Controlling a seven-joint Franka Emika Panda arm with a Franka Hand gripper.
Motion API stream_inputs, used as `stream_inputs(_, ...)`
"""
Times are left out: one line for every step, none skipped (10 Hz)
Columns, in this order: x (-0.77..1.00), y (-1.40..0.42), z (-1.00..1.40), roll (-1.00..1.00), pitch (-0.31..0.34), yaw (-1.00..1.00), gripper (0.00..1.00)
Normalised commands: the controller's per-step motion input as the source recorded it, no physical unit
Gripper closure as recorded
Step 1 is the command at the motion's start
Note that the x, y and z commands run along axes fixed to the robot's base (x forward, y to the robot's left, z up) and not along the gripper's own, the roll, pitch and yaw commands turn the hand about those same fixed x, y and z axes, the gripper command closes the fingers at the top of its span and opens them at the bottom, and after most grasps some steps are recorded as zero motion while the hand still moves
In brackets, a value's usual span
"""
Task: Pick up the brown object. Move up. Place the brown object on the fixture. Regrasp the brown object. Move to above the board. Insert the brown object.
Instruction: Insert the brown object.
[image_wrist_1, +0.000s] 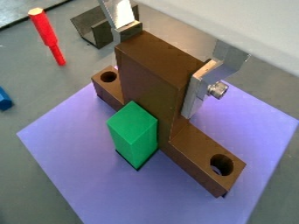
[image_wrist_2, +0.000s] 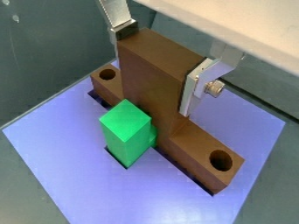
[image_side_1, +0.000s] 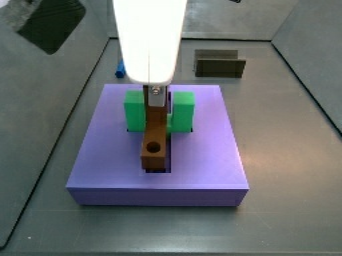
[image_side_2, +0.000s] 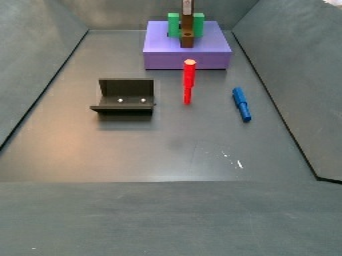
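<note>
The brown object (image_wrist_1: 158, 87) (image_wrist_2: 152, 92) is a bar with a round hole near each end and a tall upright middle. Its bar is held just above the lengthwise groove of the lavender board (image_wrist_1: 70, 166) (image_wrist_2: 59, 166) (image_side_1: 201, 170), next to the green block (image_wrist_1: 132, 131) (image_wrist_2: 126, 131). My gripper (image_wrist_1: 162, 66) (image_wrist_2: 160, 63) reaches down over the board, shut on the upright part, a silver finger (image_wrist_1: 198, 92) pressed against each side. In both side views the gripper (image_side_1: 156, 97) (image_side_2: 189, 12) stands above the board's centre. The dark fixture (image_wrist_1: 91, 26) (image_side_1: 221, 65) (image_side_2: 124, 97) sits apart on the floor with nothing on it.
A red peg (image_wrist_1: 49, 37) (image_side_2: 189, 80) stands on the floor beside the fixture. A blue piece (image_side_2: 241, 103) (image_wrist_1: 5, 96) lies beside it. Grey walls enclose the floor on all sides.
</note>
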Motion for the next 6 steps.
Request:
stream_inputs(0.09,0.06,-0.15,0.0,0.0,0.1,1.0)
stream_inputs(0.04,0.0,-0.12,0.0,0.0,0.11,1.0)
stream_inputs(0.08,-0.08,-0.11,0.0,0.0,0.11,1.0)
stream_inputs(0.2,-0.21,-0.06,0.02,0.026,0.17,1.0)
stream_inputs(0.18,-0.2,-0.07,0.01,0.024,0.19,1.0)
stream_inputs(0.1,-0.15,-0.1,0.0,0.0,0.15,1.0)
